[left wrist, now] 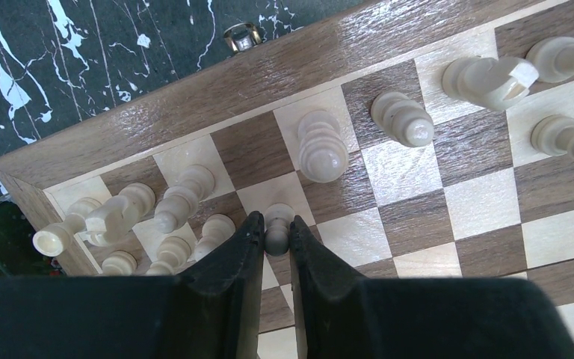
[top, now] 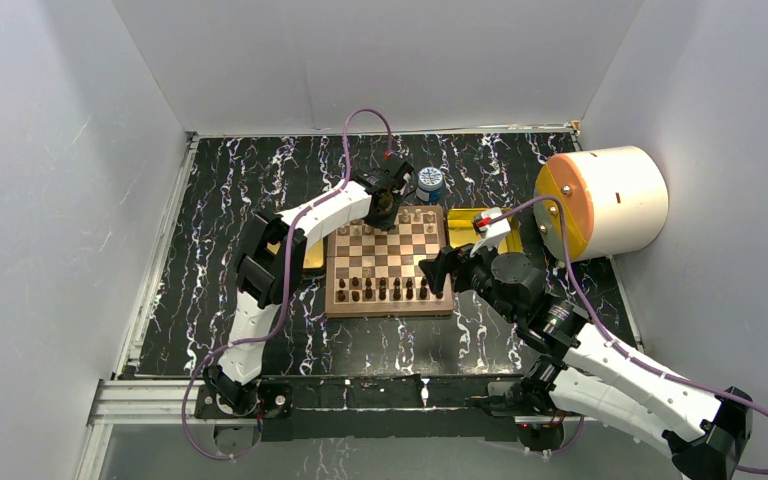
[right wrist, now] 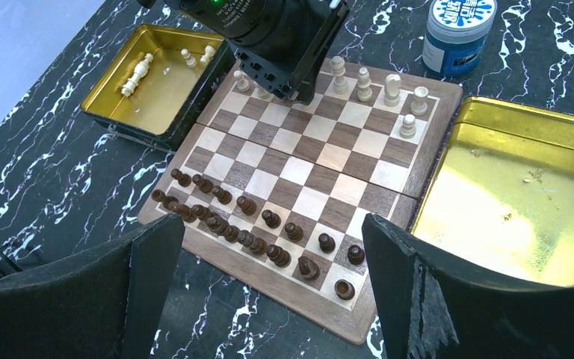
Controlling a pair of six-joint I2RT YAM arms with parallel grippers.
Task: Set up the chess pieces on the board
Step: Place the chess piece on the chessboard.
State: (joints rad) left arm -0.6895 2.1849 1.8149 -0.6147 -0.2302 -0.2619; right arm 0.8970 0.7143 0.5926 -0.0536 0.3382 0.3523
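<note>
Two bits of lettering that I can find: small white print on the left arm's black housing, and the jar (right wrist: pixel 456 41), standing on the counter (right wrist: pixel 45 187) just past the far edge of the board (right wrist: pixel 306 164), near the corner of the right-hand gold tray (right wrist: pixel 523 194). Its round lid (right wrist: pixel 460 13) is white with chunky blue characters in what looks like two short rows. From the right wrist view I see the strokes but can't make out a single character or even tell the script. In the top view the jar (top: pixel 429 183) is just a blue-and-white blob. I read no word, brand or number in any view.
</note>
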